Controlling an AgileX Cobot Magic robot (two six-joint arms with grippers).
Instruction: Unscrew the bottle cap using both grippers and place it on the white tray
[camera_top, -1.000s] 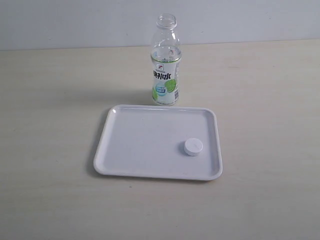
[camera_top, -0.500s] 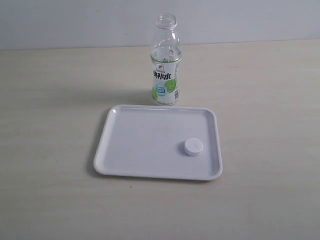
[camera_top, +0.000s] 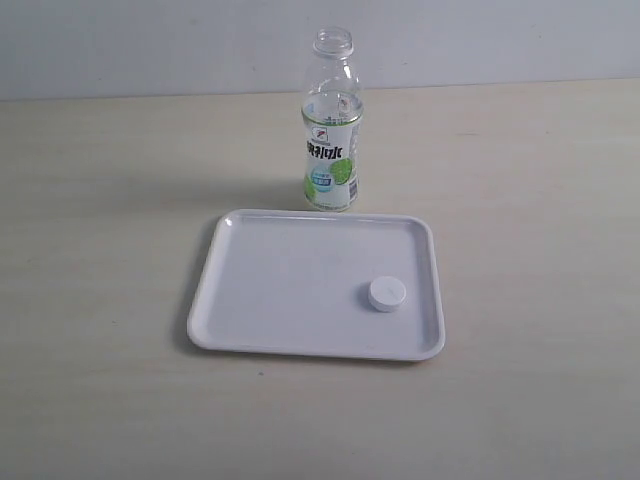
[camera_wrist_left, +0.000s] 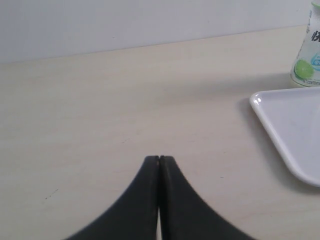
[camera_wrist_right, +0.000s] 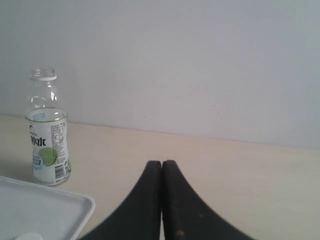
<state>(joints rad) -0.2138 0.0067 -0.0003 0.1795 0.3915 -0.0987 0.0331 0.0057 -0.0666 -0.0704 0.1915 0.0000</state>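
The bottle cap (camera_top: 387, 293), small, round and white, lies inside the white tray (camera_top: 260, 290) near its right side. Behind the tray the clear bottle (camera_top: 331, 125) with the lime label stands upright, its mouth uncovered. Neither gripper appears in the exterior view. In the left wrist view my left gripper (camera_wrist_left: 159, 159) is shut and empty over bare table, with the tray's corner (camera_wrist_left: 287, 120) and the bottle's base (camera_wrist_left: 307, 60) off to one side. My right gripper (camera_wrist_right: 161, 163) is likewise shut on nothing, with the bottle (camera_wrist_right: 47, 130) and a tray corner (camera_wrist_right: 47, 207) beside it.
A pale wood-grain table (camera_top: 100, 200) runs under everything to a plain light wall (camera_top: 150, 40) at the back.
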